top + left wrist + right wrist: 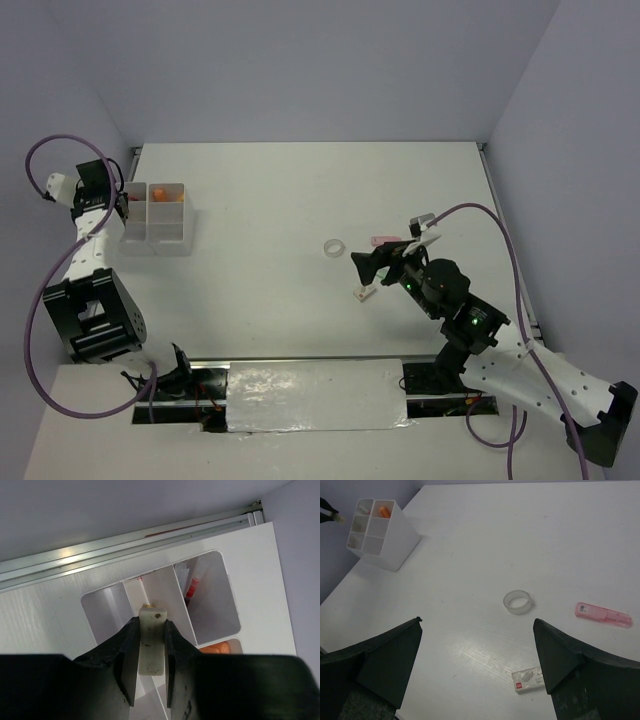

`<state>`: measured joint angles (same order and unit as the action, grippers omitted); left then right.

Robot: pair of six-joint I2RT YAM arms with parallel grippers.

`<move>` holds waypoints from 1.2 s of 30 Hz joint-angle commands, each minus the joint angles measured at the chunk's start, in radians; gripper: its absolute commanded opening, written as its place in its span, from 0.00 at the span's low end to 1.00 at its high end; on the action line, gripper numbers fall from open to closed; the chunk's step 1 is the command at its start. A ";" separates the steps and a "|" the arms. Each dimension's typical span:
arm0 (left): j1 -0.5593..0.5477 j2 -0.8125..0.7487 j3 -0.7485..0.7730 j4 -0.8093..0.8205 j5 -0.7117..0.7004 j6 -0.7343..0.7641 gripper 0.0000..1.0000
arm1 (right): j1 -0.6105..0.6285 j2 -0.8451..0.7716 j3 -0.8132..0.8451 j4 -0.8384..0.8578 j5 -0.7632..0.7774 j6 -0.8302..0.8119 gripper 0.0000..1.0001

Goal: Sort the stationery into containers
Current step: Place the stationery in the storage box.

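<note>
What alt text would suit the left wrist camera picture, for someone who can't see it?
Two black jaws pinch a small cream eraser over a white divided box. One compartment holds a red-and-white pen, another an orange item.

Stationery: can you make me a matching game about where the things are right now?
Things:
1. tape ring
2. orange marker
3. cream eraser

Places:
A. inside the box
B. pinched between the left jaws
C. lying on the table

Pairs: 1-C, 2-A, 3-B
</note>
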<state>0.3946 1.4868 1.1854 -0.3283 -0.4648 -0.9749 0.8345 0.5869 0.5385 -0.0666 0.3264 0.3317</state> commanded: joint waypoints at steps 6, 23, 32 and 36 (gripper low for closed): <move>0.015 -0.002 -0.096 0.165 0.037 -0.134 0.03 | -0.005 0.019 0.028 0.036 -0.015 -0.016 1.00; 0.016 0.056 -0.110 0.304 0.031 -0.160 0.15 | -0.005 0.027 0.029 0.047 -0.070 -0.011 1.00; 0.016 0.059 -0.145 0.371 0.025 -0.142 0.38 | -0.006 0.039 0.032 0.050 -0.087 -0.011 1.00; 0.018 0.069 -0.164 0.410 0.044 -0.139 0.55 | -0.005 0.051 0.032 0.053 -0.092 -0.013 1.00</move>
<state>0.4046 1.5547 1.0321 0.0013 -0.4194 -1.1252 0.8330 0.6327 0.5385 -0.0589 0.2451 0.3244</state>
